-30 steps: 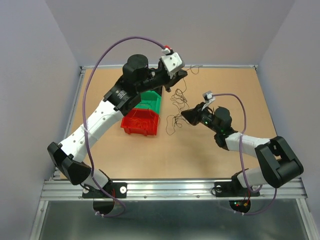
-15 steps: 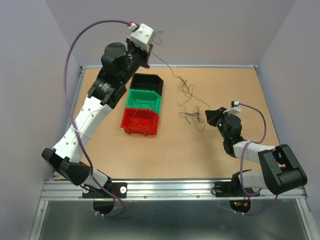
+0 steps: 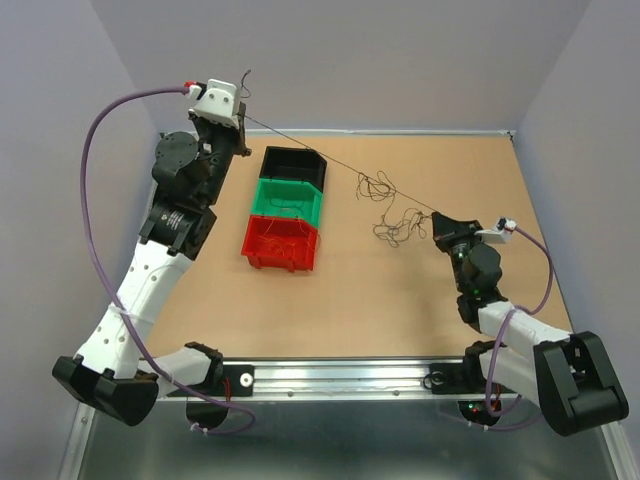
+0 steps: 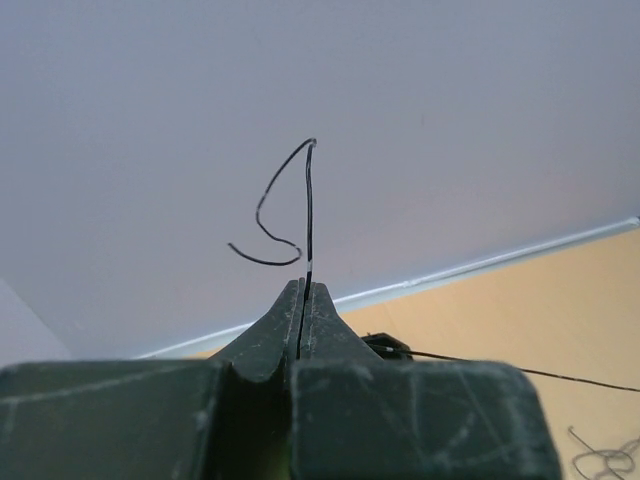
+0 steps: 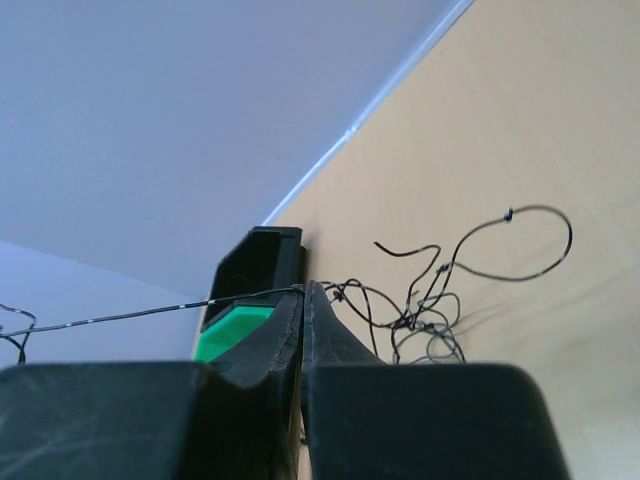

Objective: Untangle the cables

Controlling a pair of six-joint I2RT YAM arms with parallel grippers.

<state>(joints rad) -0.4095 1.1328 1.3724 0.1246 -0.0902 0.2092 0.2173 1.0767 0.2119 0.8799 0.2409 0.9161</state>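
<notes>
A thin dark cable (image 3: 330, 152) runs taut from my left gripper (image 3: 243, 115), raised at the far left, to my right gripper (image 3: 437, 216) lower down, above the table. Loose curly cables (image 3: 392, 215) hang and lie tangled near the right gripper. In the left wrist view my gripper (image 4: 303, 288) is shut on the dark cable (image 4: 308, 200), whose curled end sticks out above the tips. In the right wrist view my gripper (image 5: 303, 290) is shut on the dark cable (image 5: 130, 317), with the tangle (image 5: 440, 300) just beyond it.
Three bins stand in a row left of centre: black (image 3: 294, 164), green (image 3: 288, 200) and red (image 3: 281, 243), the red and green ones with thin strands inside. The black and green bins also show in the right wrist view (image 5: 255, 270). Walls enclose the table.
My left gripper has swung up and to the far left, drawing the dark cable taut. My right gripper has moved right.
</notes>
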